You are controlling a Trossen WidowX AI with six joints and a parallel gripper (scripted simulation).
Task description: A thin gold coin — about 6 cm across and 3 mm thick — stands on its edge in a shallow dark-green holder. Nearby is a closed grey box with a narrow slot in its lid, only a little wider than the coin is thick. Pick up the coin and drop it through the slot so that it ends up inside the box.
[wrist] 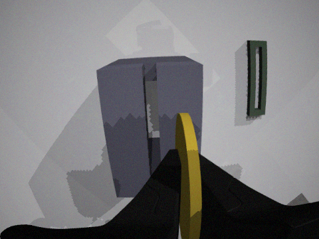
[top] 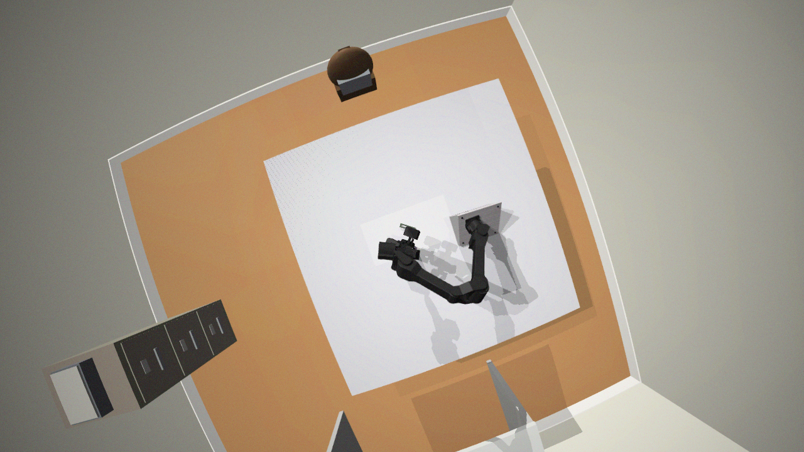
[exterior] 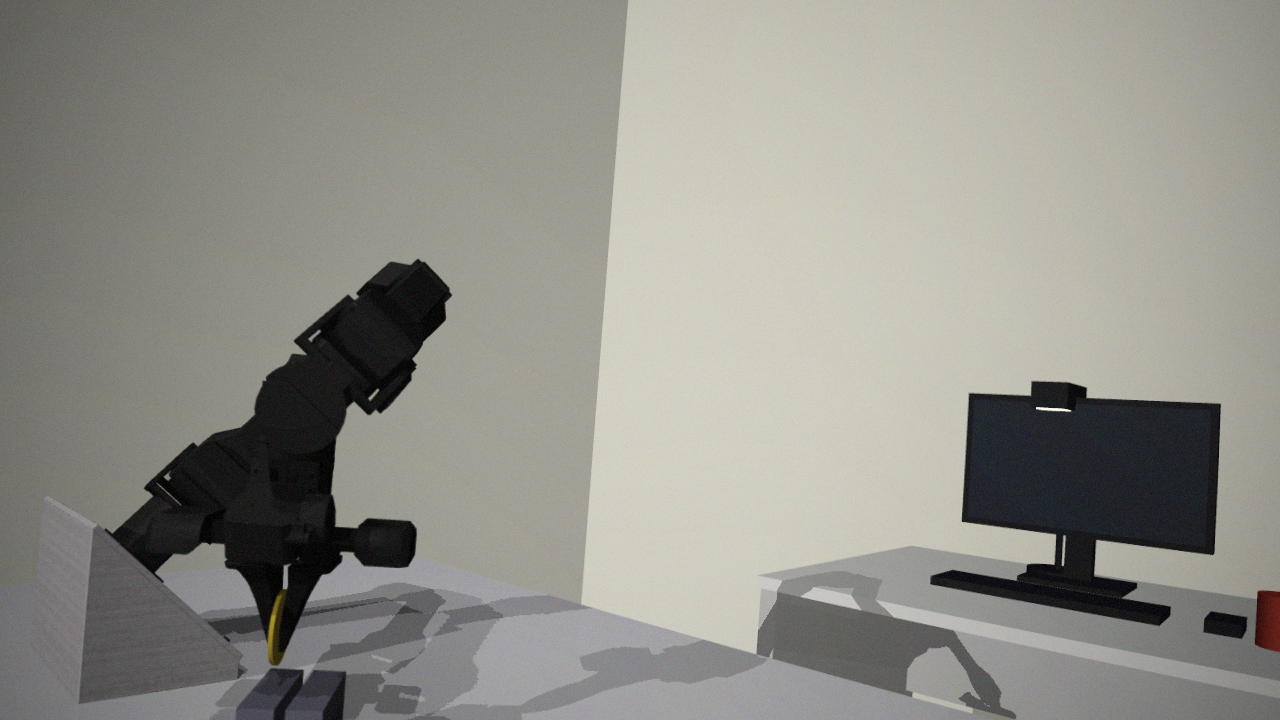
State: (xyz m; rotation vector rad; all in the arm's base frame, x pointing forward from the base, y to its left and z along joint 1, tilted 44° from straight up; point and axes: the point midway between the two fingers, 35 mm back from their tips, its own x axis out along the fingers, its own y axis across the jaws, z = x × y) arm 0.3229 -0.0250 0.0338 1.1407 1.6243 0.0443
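The gold coin (exterior: 276, 628) (wrist: 191, 172) is on edge between the fingertips of my gripper (exterior: 282, 646) (wrist: 180, 157), which is shut on it. In the wrist view the coin is seen nearly edge-on, over the right half of the box. The grey box (exterior: 324, 696) (wrist: 126, 96) stands below, with the slot (wrist: 153, 116) in its lid to the left of the coin. The slot and coin run roughly the same way in that view. In the exterior view the coin is above the box top. The dark-green holder (wrist: 264, 76) is empty, right of the box.
The arm's wedge-shaped base mount (top: 488, 213) (exterior: 152, 626) stands on the white table (top: 337, 185). In the exterior view a side desk with a monitor (exterior: 1087, 470), a keyboard (exterior: 1047, 597) and a red cup (exterior: 1268, 620) is at the right.
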